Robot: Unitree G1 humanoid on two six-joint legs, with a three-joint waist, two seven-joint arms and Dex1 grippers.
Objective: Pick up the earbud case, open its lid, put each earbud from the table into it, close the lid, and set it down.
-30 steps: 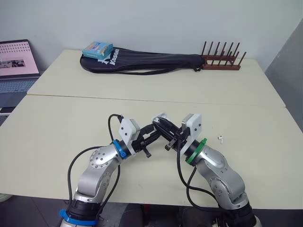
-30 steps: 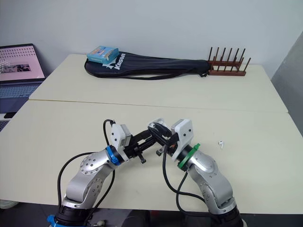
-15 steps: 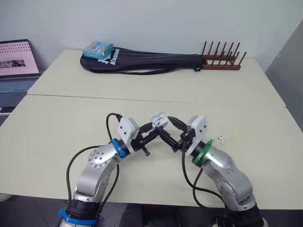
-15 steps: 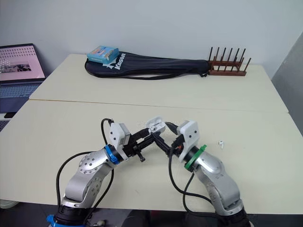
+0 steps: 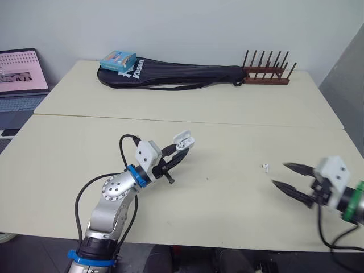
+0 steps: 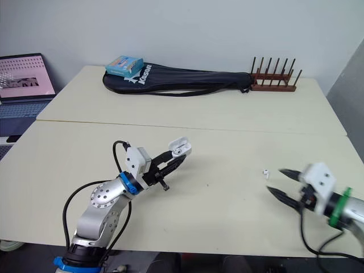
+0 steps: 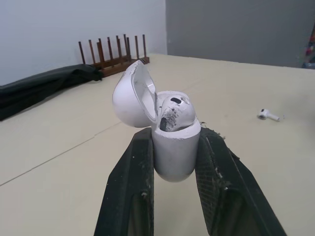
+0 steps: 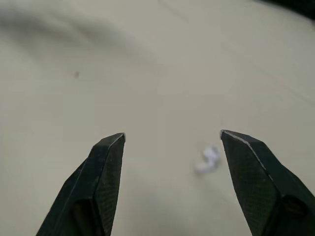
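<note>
- Quick status on the earbud job. My left pincer (image 5: 181,152) is clamped on the earbud case (image 7: 174,147), one finger on each side of the body, holding it up off the tabletop (image 5: 227,199).
- The lid (image 7: 130,93) is flipped open and tipped back, so I'd call "pick it up" and "open it" done.
- Looking into the case from the left wrist view, there's a white rounded shape with dark smudges sitting in the top. Could be one earbud already seated, could just be the sockets. Honestly can't tell.
- One earbud (image 5: 264,166) is lying loose on the tabletop, off to my right and well apart from the case. It's the one loose earbud I can spot.
- My right pincer (image 5: 278,174) is spread wide with nothing in it, low over the tabletop just beside that earbud. In the right wrist view the earbud (image 8: 209,158) sits between my two fingers, closer to one of them, touching neither.
- So my read is I'm about halfway, on the "grab the earbud" part.
- What's left, as far as I can judge: pinch that earbud, carry it over to the case, drop it in, snap the lid shut, and set the case down.
- It's a tiny thing lying flat on the tabletop, so I'd guess the pinch is the fiddly bit.
</note>
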